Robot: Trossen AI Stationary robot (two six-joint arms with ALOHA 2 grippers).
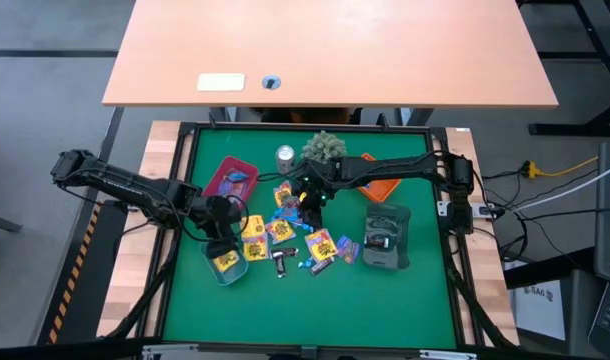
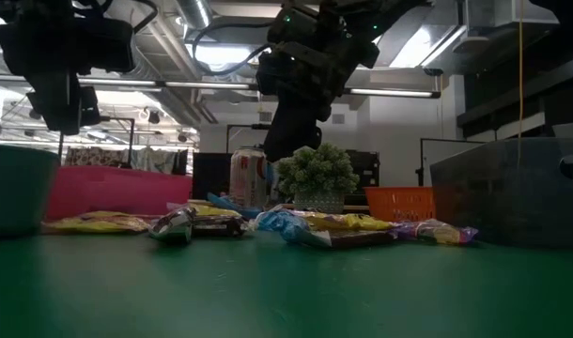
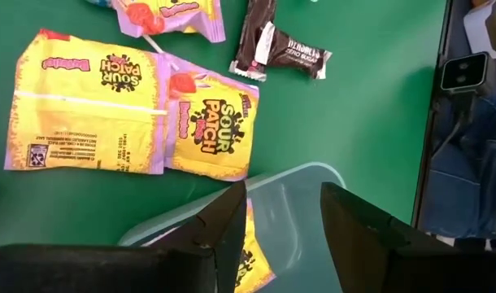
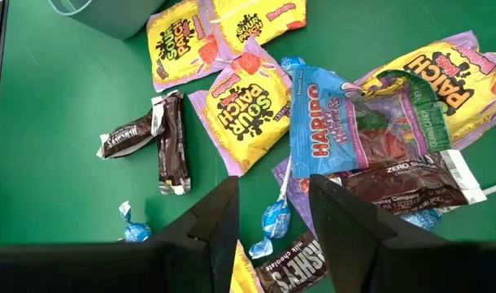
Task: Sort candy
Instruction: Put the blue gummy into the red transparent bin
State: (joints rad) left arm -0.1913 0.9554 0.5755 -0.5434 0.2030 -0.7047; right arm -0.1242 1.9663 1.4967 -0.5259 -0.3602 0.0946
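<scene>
The candy lies in a loose pile (image 1: 285,235) on the middle of the green mat: yellow packets (image 3: 85,106), dark brown mini bars (image 4: 146,138), a blue packet (image 4: 329,122) and tiny blue-wrapped pieces (image 4: 134,232). My left gripper (image 3: 284,195) hangs open just above a pale teal tray (image 1: 225,268). One yellow packet (image 3: 252,256) lies flat in that tray. My right gripper (image 4: 272,187) hovers open over the pile's far side (image 1: 310,208), above a blue-wrapped piece (image 4: 274,218), and touches nothing.
A pink tray (image 1: 232,178) stands at the far left, an orange tray (image 1: 382,187) at the far right, and a grey-green tray (image 1: 387,240) with dark bars on the right. A silver can (image 1: 285,155) and a green spiky ball (image 1: 325,147) stand at the far edge.
</scene>
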